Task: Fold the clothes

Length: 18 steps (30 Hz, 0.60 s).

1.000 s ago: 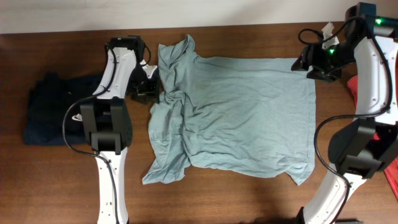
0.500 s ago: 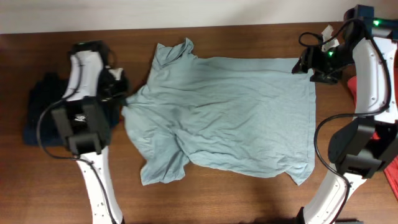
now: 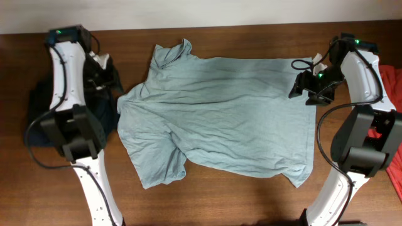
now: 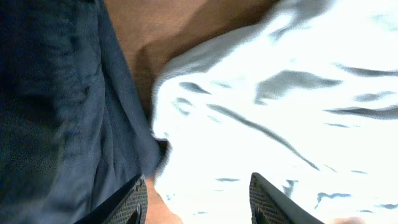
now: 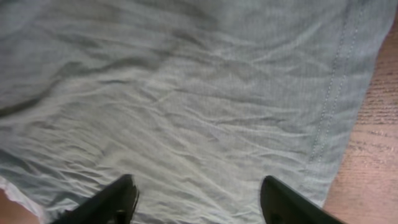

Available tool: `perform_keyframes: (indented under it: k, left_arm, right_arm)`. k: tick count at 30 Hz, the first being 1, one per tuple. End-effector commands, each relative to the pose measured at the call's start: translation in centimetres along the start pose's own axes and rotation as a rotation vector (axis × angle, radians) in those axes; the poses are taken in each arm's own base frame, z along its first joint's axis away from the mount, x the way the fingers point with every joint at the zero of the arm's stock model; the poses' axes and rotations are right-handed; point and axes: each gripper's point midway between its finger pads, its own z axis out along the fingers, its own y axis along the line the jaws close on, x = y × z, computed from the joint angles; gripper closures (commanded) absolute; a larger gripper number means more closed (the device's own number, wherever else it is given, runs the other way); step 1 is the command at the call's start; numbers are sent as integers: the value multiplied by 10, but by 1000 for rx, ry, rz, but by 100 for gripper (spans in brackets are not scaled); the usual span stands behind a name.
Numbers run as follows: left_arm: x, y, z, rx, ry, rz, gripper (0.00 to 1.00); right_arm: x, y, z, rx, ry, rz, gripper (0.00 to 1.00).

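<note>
In the middle of the table (image 3: 251, 194) the pale grey-blue T-shirt (image 3: 232, 113) is seen spread out nearly flat, laid sideways, with its hem (image 5: 336, 93) turned toward the right arm and what is judged to be its neck end turned toward the left arm. No fold can be made out in it: the body is opened to its full width, some wrinkles are left across the middle, and the upper sleeve is rumpled and partly turned over on itself. The left fingers (image 4: 132, 200) are held apart above the shirt's left edge, just where it meets the navy garment (image 3: 38, 116), and nothing is clasped between them. The right fingers (image 5: 102, 202) are likewise spread wide over the cloth just inside the stitched hem, and nothing is gripped there either. The navy garment is lying at the table's left side, partly hidden under the left arm; whether it has been folded cannot be told from these views. A red garment (image 3: 393, 69) is glimpsed at the far right edge, mostly out of frame. The task is therefore judged to be at an early stage: the spreading and flattening of the T-shirt appears almost done, while the folding proper, sleeves inward and then the body over itself, is all yet to be carried out, and at least the red garment seems not to have been dealt with.
</note>
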Motion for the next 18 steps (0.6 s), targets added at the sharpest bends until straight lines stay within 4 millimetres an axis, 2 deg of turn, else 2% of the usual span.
perform_keyframes:
  k: [1, 3, 5, 7, 9, 10, 11, 12, 13, 16, 18]
  left_arm:
    - [6, -36, -81, 74, -205, 140, 48]
    - [19, -46, -119, 65, -293, 168, 48]
    - [47, -53, -164, -9, -397, 197, 48]
    - [72, -51, -191, -96, -456, 190, 48]
    - [104, -54, -203, -143, -473, 190, 45]
    - [127, -56, -199, -152, -451, 178, 43]
    - [138, -56, -193, -151, -429, 170, 42]
    - [158, -54, -176, -144, -371, 137, 41]
    - [169, -50, -162, -142, -327, 111, 41]
    - [189, -36, -114, -138, -231, 32, 41]
    - [189, -28, -81, -138, -215, 20, 36]
  right_arm:
    - [4, -2, -4, 14, 3, -14, 39]
    - [8, 6, -23, 6, -33, -47, 39]
    - [20, 19, -57, -7, -97, -73, 38]
    - [41, 29, -93, -4, -153, -91, 38]
    - [63, 38, -121, -5, -195, -101, 37]
    - [80, 41, -140, 5, -230, -93, 36]
    - [88, 41, -147, 17, -245, -77, 34]
    - [99, 39, -157, 39, -266, -45, 33]
    - [106, 37, -163, 56, -283, -21, 31]
    - [121, 32, -162, 68, -297, 45, 25]
    - [123, 28, -151, 70, -277, 50, 25]
